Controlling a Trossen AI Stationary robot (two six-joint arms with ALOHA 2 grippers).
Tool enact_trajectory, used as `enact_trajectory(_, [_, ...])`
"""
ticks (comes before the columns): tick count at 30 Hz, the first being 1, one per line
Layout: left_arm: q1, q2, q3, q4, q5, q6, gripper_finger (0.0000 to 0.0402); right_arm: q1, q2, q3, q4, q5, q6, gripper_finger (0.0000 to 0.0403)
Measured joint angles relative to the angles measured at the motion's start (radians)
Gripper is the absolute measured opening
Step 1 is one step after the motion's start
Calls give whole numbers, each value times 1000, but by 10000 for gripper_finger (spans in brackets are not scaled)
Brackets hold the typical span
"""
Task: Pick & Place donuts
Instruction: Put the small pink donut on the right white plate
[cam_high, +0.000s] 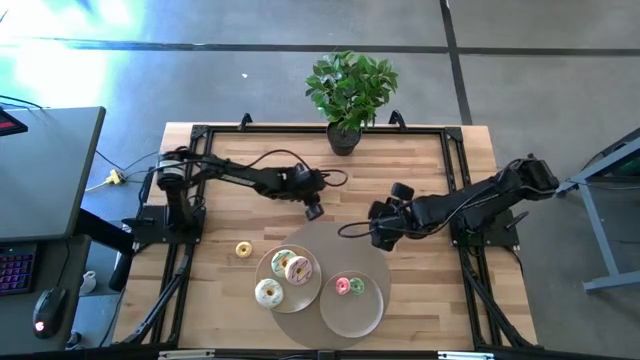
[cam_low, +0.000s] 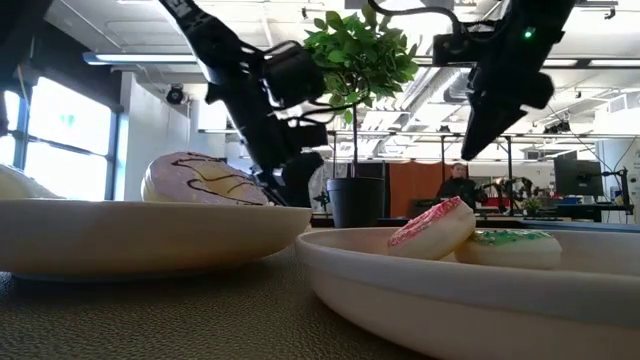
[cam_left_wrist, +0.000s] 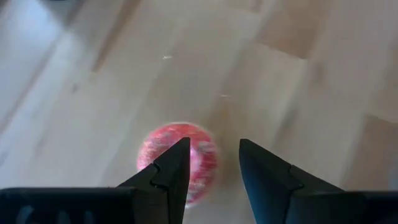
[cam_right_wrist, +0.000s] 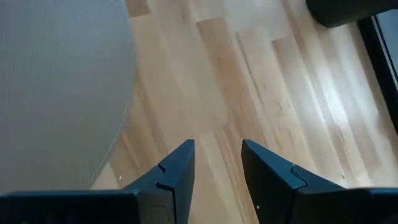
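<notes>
Red donut lies on bare wood just beyond the mat, under my left gripper, fingers narrowly parted and empty. I judge it's the approach; next, descend and close. Right gripper is moving, fingers narrowly parted.

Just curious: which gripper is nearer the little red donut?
Left. The left gripper hangs open right over the red donut; the right gripper is off beside the grey mat.

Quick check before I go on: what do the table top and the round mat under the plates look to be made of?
Table top: light wood planks, smooth, with visible grain and seams. Round mat: grey, probably woven fabric or felt; the right wrist view shows a fine matte texture.
</notes>
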Motion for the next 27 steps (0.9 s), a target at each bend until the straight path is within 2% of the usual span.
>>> enact_trajectory(4, [0,32,32,-28,-46,0,135,27,0,0,-28,-22,9,129])
enact_trajectory(10, [0,37,36,-85,-123,-55,134,56,0,0,-152,-11,129,129])
enact_trajectory(14, [1,37,36,-94,-90,-64,106,66,0,0,-213,12,199,129])
enact_trajectory(20, [0,37,36,-121,-93,-64,13,73,0,0,-233,10,238,129])
enact_trajectory(25, [0,33,36,-126,-58,-43,18,87,0,0,-235,10,262,129])
enact_trajectory(27, [-1,18,35,-135,-6,-43,11,93,0,0,-236,11,265,129])
